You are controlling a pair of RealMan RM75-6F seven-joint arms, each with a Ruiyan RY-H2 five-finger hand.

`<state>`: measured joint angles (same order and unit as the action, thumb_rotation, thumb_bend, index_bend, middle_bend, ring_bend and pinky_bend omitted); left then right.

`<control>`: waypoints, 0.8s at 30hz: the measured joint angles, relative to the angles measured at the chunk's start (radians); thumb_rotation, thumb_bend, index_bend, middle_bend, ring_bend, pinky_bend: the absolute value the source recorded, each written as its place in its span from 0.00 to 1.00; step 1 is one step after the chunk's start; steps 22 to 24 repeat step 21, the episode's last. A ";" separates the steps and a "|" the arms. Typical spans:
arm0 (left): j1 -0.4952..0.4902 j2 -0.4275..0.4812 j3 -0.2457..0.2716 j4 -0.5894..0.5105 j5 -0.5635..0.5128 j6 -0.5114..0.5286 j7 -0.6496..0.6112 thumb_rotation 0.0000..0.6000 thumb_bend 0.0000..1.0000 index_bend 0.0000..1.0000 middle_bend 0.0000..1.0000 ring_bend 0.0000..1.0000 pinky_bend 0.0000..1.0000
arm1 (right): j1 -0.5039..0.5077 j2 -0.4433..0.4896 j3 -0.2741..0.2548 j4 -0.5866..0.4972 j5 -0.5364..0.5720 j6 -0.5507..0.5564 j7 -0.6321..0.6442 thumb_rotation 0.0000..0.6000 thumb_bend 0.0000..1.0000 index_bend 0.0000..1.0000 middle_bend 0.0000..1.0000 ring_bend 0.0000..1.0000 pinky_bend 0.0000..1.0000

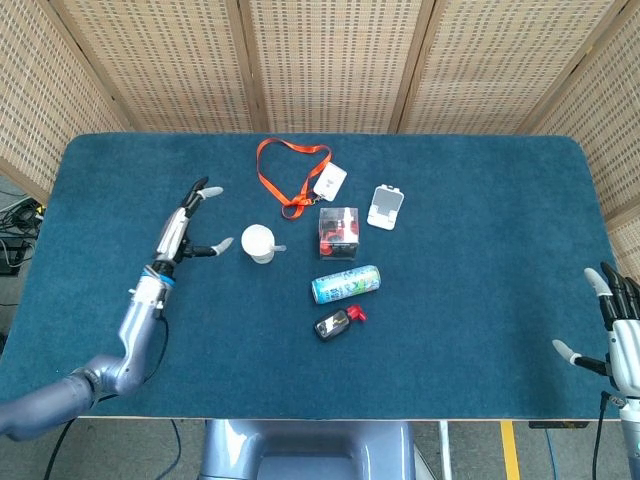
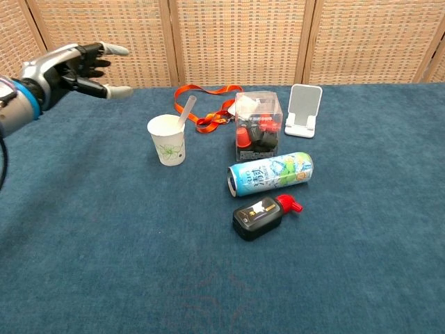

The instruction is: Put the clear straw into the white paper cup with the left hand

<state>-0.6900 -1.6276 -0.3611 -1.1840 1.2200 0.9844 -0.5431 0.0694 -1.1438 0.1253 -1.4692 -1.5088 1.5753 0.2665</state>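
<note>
We saw the clear straw (image 2: 185, 111) sitting in the white paper cup (image 2: 167, 140), top end leaning toward the lanyard side, lower end inside the cup. Cup stood upright on the blue worktop (image 1: 480, 250). Left robot hand (image 2: 75, 67) was above the worktop, well left of the cup, fingers spread, holding nothing. Right robot hand (image 1: 618, 330) was at the worktop's right front edge, fingers extended and apart, also empty. Right of the cup: orange lanyard (image 1: 290, 175) with its white badge, clear box (image 2: 256, 129) of red and black bits, white phone stand (image 2: 303, 110), a can (image 2: 270, 173) on its side, a black device (image 2: 259, 216) with a red tip.
</note>
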 measured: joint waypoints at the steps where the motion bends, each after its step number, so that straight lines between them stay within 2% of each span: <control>1: 0.011 0.013 0.007 -0.012 0.007 0.020 0.028 1.00 0.25 0.19 0.00 0.00 0.00 | -0.001 -0.001 0.000 -0.001 0.000 0.003 -0.005 1.00 0.08 0.10 0.00 0.00 0.00; 4: 0.048 0.054 0.032 -0.051 0.033 0.093 0.150 1.00 0.25 0.16 0.00 0.00 0.00 | -0.003 -0.003 0.000 -0.005 -0.002 0.007 -0.019 1.00 0.08 0.10 0.00 0.00 0.00; 10: 0.140 0.151 0.112 -0.153 0.084 0.230 0.447 1.00 0.21 0.01 0.00 0.00 0.00 | -0.005 -0.008 -0.005 -0.015 -0.014 0.016 -0.055 1.00 0.08 0.09 0.00 0.00 0.00; 18: 0.337 0.325 0.270 -0.400 0.107 0.398 0.784 1.00 0.21 0.00 0.00 0.00 0.00 | -0.007 -0.017 -0.016 -0.042 -0.034 0.025 -0.135 1.00 0.08 0.04 0.00 0.00 0.00; 21: 0.399 0.378 0.325 -0.468 0.109 0.437 0.854 1.00 0.18 0.00 0.00 0.00 0.00 | -0.005 -0.018 -0.022 -0.053 -0.035 0.016 -0.160 1.00 0.08 0.03 0.00 0.00 0.00; 24: 0.399 0.378 0.325 -0.468 0.109 0.437 0.854 1.00 0.18 0.00 0.00 0.00 0.00 | -0.005 -0.018 -0.022 -0.053 -0.035 0.016 -0.160 1.00 0.08 0.03 0.00 0.00 0.00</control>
